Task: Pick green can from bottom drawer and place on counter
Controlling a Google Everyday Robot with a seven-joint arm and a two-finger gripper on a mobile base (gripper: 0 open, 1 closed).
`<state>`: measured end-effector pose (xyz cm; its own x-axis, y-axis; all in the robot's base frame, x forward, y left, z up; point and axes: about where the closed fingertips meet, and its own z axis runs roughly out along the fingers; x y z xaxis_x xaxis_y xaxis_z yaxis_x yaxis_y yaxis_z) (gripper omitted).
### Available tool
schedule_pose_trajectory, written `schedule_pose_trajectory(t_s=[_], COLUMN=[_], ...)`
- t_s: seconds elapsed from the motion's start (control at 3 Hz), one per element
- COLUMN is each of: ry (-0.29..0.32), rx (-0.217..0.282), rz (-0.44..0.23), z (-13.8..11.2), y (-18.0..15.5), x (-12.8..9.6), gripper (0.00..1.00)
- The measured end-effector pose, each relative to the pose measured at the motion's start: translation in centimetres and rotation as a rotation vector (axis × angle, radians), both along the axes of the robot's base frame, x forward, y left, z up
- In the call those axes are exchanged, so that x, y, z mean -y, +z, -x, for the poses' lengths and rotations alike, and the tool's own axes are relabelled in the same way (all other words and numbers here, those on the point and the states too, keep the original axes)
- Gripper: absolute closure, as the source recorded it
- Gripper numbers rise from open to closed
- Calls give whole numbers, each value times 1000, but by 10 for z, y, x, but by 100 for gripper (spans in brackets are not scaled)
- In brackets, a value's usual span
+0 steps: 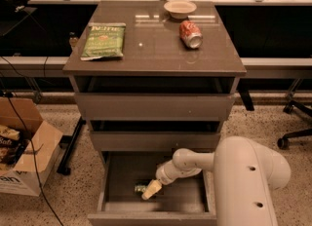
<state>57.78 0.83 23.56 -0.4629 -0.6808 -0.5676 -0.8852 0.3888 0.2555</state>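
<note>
The bottom drawer [113,191] is pulled open below the two shallower drawers. A small green can [140,188] lies on its side on the drawer floor, left of centre. My gripper [151,189] reaches down into the drawer from the right, and its cream tip sits right against the can's right end. It is open and does not hold the can. The counter [156,49] is the glossy grey-brown top of the cabinet, well above the gripper.
On the counter lie a flat green snack bag [103,40] at the left, a red soda can [190,33] on its side and a pale bowl [180,9] at the back. A cardboard box [24,152] and cables are on the floor at left; a chair base [295,125] is at right.
</note>
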Motion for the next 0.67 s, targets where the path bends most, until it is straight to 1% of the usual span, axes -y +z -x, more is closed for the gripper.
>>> schedule_pose_trajectory(t_s=[0.33,0.67], ry=[-34,-90], rx=[5,-7], rz=[13,7], z=[-6,-9], y=[-23,-48], x=[1,4], gripper=[0,0])
